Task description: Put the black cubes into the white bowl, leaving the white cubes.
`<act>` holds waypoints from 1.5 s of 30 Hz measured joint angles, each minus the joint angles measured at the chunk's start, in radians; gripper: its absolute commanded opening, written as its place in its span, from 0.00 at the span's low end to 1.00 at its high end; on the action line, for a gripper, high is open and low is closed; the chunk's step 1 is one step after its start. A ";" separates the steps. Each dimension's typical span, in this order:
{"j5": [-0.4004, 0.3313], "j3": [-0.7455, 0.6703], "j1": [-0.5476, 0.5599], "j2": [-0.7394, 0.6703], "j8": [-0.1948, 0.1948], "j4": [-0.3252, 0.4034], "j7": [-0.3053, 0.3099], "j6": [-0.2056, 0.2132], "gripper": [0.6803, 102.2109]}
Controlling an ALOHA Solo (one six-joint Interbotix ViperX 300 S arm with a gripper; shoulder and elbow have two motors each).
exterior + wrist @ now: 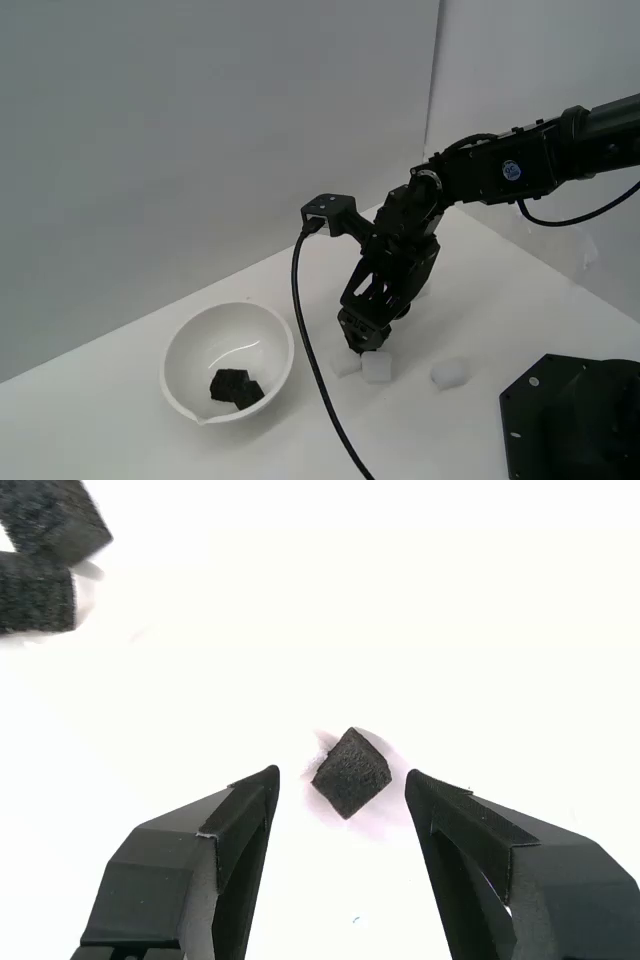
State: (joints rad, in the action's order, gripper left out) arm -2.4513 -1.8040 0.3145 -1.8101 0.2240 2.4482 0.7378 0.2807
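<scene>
In the wrist view one black cube (351, 771) lies on the white table, between the two fingertips of my open gripper (342, 777), touching neither finger. Two more black cubes (45, 555) show at that picture's corner. In the exterior view those two black cubes (237, 387) lie inside the white bowl (180, 350) on the exterior view's left. My gripper (361, 340) points down at the table just to the bowl's right and hides the third black cube there. Three white cubes (377, 370) lie on the table right by it.
A black cable (305, 340) hangs from the wrist camera mount down past the bowl's rim. A black base plate (575, 420) sits at the lower right of the exterior view. White walls stand behind the table.
</scene>
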 measured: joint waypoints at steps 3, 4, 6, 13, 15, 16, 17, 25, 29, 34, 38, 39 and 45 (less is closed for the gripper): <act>0.002 0.020 0.000 0.018 0.018 -0.002 -0.002 -0.002 0.65; 0.002 0.020 0.000 0.020 0.018 -0.002 -0.003 -0.002 0.65; 0.002 0.032 0.000 0.032 0.026 -0.002 -0.003 0.000 0.65; 0.003 0.054 -0.032 0.054 0.061 -0.003 -0.018 -0.002 0.65; 0.003 0.054 -0.043 0.054 0.069 -0.003 -0.018 0.000 0.65; 0.003 0.054 -0.052 0.054 0.071 -0.003 -0.018 0.000 0.65; 0.003 0.054 -0.058 0.055 0.071 -0.003 -0.018 0.000 0.65; 0.003 0.055 -0.101 0.055 0.106 -0.003 -0.006 0.000 0.65; 0.003 0.055 -0.121 0.055 0.120 -0.003 -0.009 -0.002 0.65; 0.003 0.084 -0.135 0.084 0.140 -0.005 -0.020 -0.002 0.65; 0.003 0.107 -0.138 0.106 0.140 -0.005 -0.020 0.003 0.64; 0.003 0.107 -0.138 0.106 0.140 -0.005 -0.020 0.006 0.62; 0.003 0.089 -0.138 0.091 0.140 -0.005 -0.020 0.009 0.02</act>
State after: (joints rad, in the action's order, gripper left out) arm -2.4482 -1.7150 0.1764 -1.7196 0.3636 2.4436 0.7179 0.2899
